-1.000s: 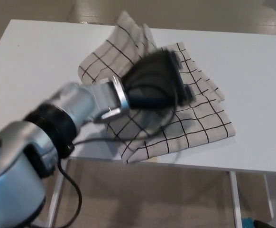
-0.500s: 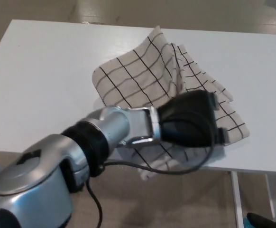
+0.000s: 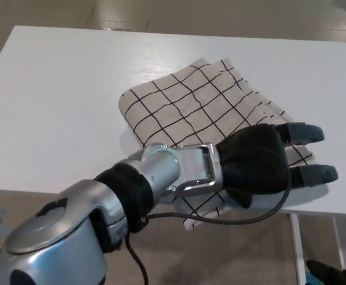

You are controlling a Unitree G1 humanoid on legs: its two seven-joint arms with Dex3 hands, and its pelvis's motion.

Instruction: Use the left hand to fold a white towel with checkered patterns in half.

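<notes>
white table fills most of the head view, with bare floor past its far edge. on it, toward the near right edge, the checkered towel lies doubled over, one layer on another, so the fold looks made. the left hand hovers over the towel's near corner, fingers spread and holding nothing, probably because it has let the cloth go.

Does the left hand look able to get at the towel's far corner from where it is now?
Probably yes. The left hand lies open over the near right edge of the checkered towel, and nothing stands on the white table between it and that corner.
</notes>
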